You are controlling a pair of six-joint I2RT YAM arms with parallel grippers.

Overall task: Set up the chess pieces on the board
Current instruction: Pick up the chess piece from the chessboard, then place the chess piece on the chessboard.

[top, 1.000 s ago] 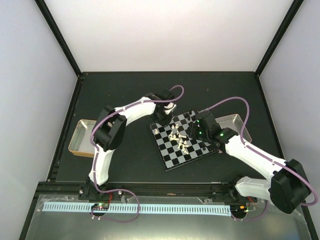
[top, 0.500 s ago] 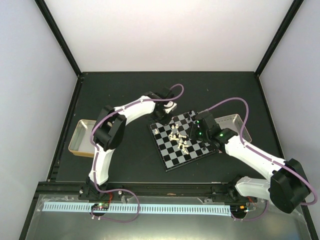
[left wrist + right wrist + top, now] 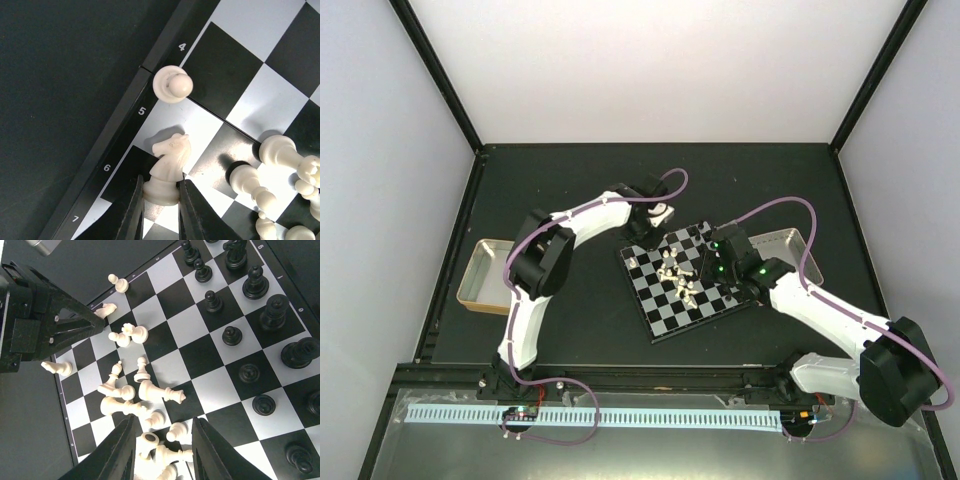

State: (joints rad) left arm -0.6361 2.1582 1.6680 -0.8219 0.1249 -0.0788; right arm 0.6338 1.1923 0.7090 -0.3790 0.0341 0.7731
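Note:
In the left wrist view my left gripper (image 3: 161, 196) is shut on the base of a cream-white knight (image 3: 169, 159), which is tipped on its side over the board (image 3: 240, 30) beside rim marks 5 and 6. A white pawn (image 3: 172, 85) stands near mark 4. My right gripper (image 3: 165, 442) hangs open over a heap of toppled white chess pieces (image 3: 150, 395), with nothing between its fingers. Black pieces (image 3: 256, 284) stand along the board's far side. From above, both grippers are over the board (image 3: 665, 315), the left one (image 3: 655, 234) at its back-left edge and the right one (image 3: 704, 268) near its middle.
A metal tray (image 3: 470, 290) lies left of the board and another (image 3: 790, 238) at its back right, partly under the right arm. The left arm's black gripper body (image 3: 35, 315) fills the left side of the right wrist view. A lone white piece (image 3: 56, 368) lies by the board's rim.
From above, the left arm's elbow has shifted slightly. The right arm and the pieces on the board look unchanged.

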